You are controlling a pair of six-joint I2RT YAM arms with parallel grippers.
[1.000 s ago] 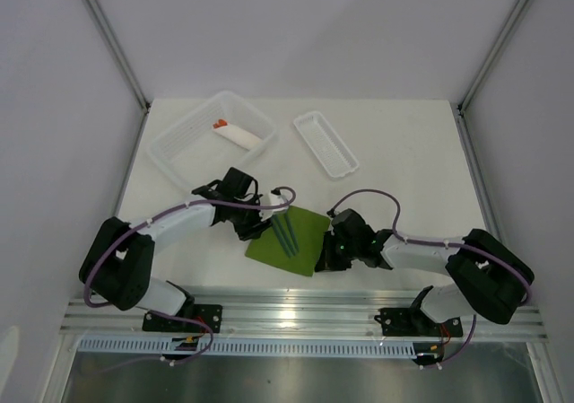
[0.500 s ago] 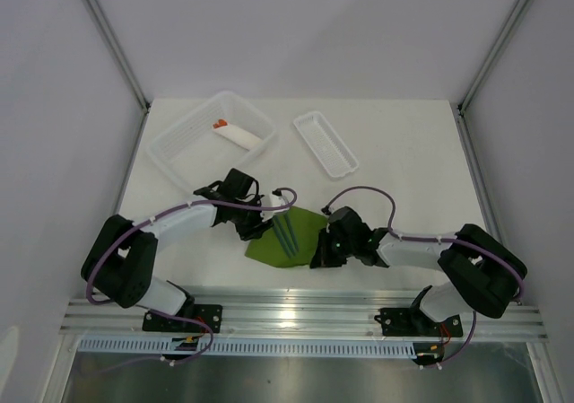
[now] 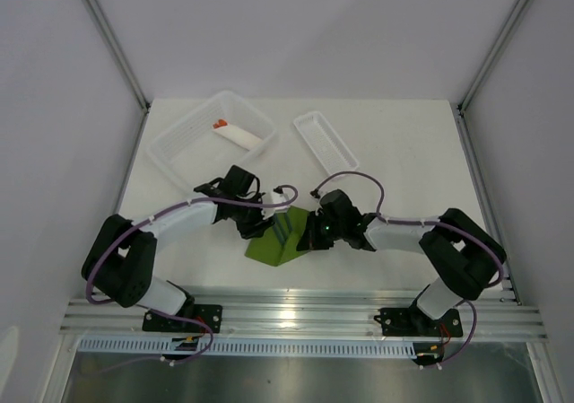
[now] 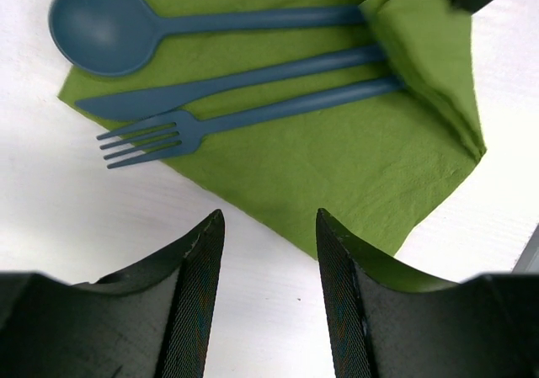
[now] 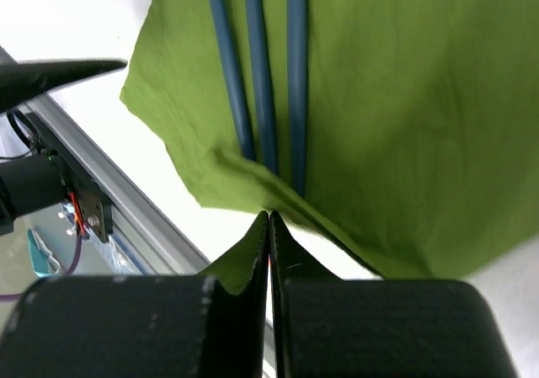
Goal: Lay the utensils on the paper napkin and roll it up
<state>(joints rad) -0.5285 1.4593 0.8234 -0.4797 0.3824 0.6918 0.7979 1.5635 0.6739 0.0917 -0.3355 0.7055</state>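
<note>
1. Right gripper point(image 3: 305, 239), top view: seen closed tight on the napkin point(image 3: 269, 251), whose right side is lifted and folded in toward the utensils point(image 3: 284, 228). The napkin is laid on the table point(image 3: 404, 152) near its front edge, between the two arms.
2. Left gripper point(image 3: 262, 230), top view: held just beside the napkin's left corner, jaws apart, nothing between them.
3. Top view, rest: a clear bin point(image 3: 179, 147) is placed at the back left with a white roll point(image 3: 242, 135) in it. A small tray point(image 3: 326, 141) is set to its right, well apart from the napkin.
4. Left wrist view: both fingers point(image 4: 195, 302) are seen spread over bare table and the napkin's edge, gripping nothing. Spoon point(image 4: 101, 26), knife point(image 4: 227, 82) and fork point(image 4: 168, 134) are laid side by side on the napkin, heads to the left. The fork tines and part of the spoon bowl reach past the napkin's edge. The handle ends are covered by the raised fold at the right.
5. Right wrist view: the fingertips are pressed together with the napkin's edge pinched between them. The sheet is drawn into a fold at that point, over the ends of three parallel handles. A tip of the left gripper is seen at the left edge.
</note>
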